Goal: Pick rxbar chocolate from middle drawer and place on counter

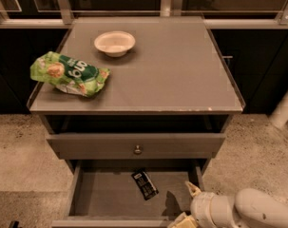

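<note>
The rxbar chocolate (144,184), a small flat black bar with a pale label, lies on the floor of the open middle drawer (100,198), a little right of centre. My gripper (188,208) sits at the drawer's front right corner, right of and below the bar and apart from it. Only a pale finger tip (192,188), part of the other finger and the white wrist show. The counter (172,75) is the large grey-brown cabinet top above.
A green crinkly snack bag (70,73) lies at the counter's left. A white bowl (114,42) stands toward the counter's back. A closed drawer front with a small round knob (138,149) is above the open drawer. A white post (285,106) stands at the right.
</note>
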`<action>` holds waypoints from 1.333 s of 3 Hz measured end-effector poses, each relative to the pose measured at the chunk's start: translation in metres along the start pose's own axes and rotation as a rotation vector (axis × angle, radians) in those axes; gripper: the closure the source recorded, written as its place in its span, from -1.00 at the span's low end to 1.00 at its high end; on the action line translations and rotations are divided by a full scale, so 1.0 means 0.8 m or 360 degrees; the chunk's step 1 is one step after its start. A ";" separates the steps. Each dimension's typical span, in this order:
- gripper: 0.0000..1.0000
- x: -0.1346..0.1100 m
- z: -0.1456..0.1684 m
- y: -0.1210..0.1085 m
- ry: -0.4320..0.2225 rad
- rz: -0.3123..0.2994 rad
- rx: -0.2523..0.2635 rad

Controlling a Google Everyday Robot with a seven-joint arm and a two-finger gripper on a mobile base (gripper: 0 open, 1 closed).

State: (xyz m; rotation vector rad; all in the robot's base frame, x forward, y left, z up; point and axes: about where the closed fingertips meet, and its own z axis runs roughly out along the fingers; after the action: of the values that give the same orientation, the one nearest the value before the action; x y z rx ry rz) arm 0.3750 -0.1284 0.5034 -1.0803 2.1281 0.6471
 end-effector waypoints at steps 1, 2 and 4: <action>-1.00 0.007 0.064 -0.010 -0.0085 0.0059 -0.0108; -1.00 0.013 0.075 -0.005 -0.0098 0.0090 -0.0136; -1.00 -0.020 0.115 -0.030 -0.0174 -0.0011 -0.0123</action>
State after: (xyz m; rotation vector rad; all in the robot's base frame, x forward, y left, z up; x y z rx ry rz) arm 0.4325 -0.0709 0.4513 -1.0680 2.0194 0.7736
